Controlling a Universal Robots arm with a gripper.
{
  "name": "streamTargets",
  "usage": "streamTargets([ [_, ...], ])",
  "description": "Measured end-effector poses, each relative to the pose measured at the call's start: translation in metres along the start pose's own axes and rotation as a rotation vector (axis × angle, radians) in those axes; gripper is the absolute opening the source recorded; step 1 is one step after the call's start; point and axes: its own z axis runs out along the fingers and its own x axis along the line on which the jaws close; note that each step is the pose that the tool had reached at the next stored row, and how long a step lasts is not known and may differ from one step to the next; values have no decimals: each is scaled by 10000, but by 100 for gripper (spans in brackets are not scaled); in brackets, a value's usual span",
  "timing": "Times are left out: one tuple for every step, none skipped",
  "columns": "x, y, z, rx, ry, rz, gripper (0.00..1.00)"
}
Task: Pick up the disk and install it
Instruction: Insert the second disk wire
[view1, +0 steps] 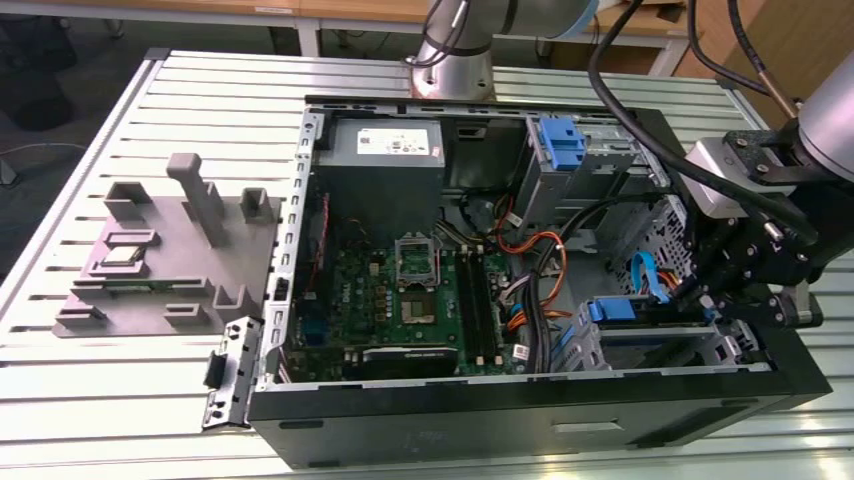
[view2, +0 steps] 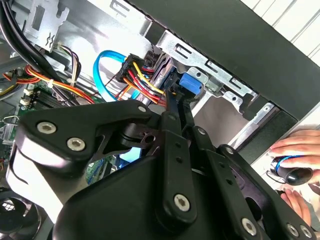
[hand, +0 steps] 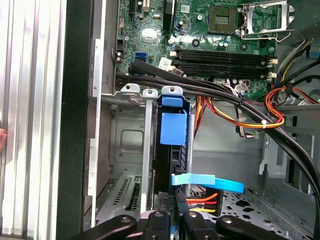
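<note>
The disk (hand: 173, 127) stands on edge in the drive cage at the case's front corner, its blue rail and blue tab facing the camera in the first wrist view. It appears as a blue block (view1: 625, 310) low on the exterior view's right. My gripper (hand: 173, 222) reaches into the cage from the exterior view's right (view1: 723, 300). Its two black fingers close together on the disk's blue end (view2: 190, 85) in the second wrist view. Red, yellow and orange power wires (view2: 137, 80) run right beside the fingertips.
The open computer case (view1: 534, 420) lies on a slatted table. Inside are the motherboard (view1: 400, 290), a grey power supply (view1: 387, 140), a blue bracket (view1: 561, 140) in the upper bay and a blue flat cable (hand: 207, 181). A grey fixture (view1: 160, 250) stands at the exterior view's left. A hand (view2: 297, 145) rests outside the case.
</note>
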Motion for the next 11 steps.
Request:
streamTargets([
  [0, 0, -3, 0, 0, 0, 16],
  [-1, 0, -14, 0, -1, 0, 16],
  [-1, 0, -29, 0, -1, 0, 16],
  [-1, -1, -41, 0, 0, 0, 16],
  [-2, 0, -49, 0, -1, 0, 16],
  [-2, 4, -50, 2, -3, 2, 16],
  [-3, 10, -50, 3, -3, 2, 16],
  [-5, 18, -52, 3, -3, 1, 16],
  [-8, 28, -52, 4, -12, 0, 16],
  [-13, 38, -52, 5, -19, 0, 16],
  [-17, 46, -51, 5, -23, 1, 16],
])
